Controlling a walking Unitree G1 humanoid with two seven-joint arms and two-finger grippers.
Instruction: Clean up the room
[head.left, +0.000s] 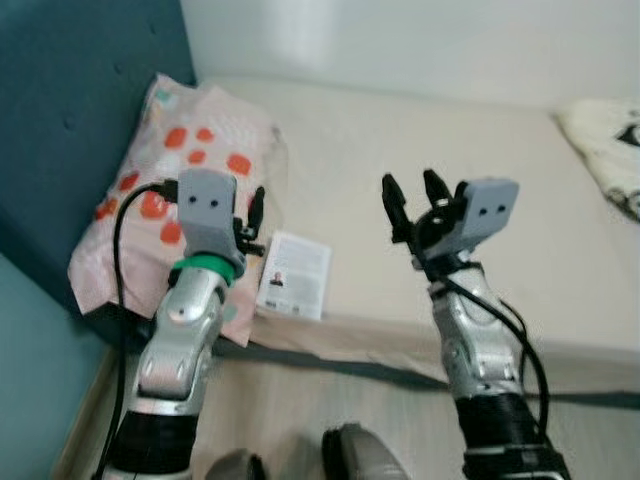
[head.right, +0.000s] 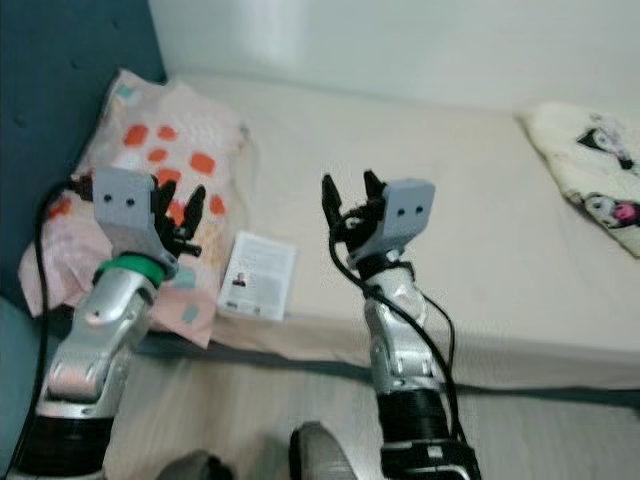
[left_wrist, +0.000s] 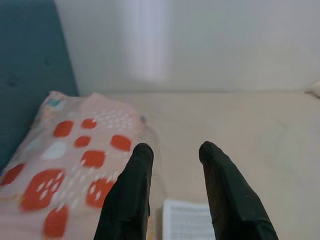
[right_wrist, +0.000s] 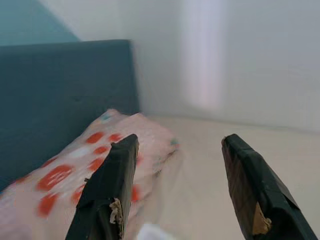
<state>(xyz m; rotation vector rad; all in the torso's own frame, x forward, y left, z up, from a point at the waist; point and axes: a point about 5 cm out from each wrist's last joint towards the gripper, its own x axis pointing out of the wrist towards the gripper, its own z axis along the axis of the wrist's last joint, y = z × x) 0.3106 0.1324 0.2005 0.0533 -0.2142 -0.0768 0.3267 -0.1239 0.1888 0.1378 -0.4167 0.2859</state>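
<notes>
A pink pillow (head.left: 190, 150) with red patches lies at the head of the bed, against the teal headboard (head.left: 70, 120). A white booklet (head.left: 295, 273) lies flat on the beige sheet (head.left: 420, 140) near the bed's front edge, just right of the pillow. My left gripper (head.left: 250, 225) is raised over the pillow's near corner, left of the booklet, open and empty. In the left wrist view its fingers (left_wrist: 135, 190) point over the bare sheet just right of the pillow with the booklet (left_wrist: 187, 220) just below them. My right gripper (head.left: 412, 195) hovers open and empty above the bare sheet, right of the booklet.
A white cloth with a cartoon print (head.right: 590, 170) lies at the bed's far right. A pale wall (head.left: 400, 40) runs behind the bed. Wooden floor (head.left: 300, 400) lies between me and the bed, with my feet (head.left: 350, 455) on it.
</notes>
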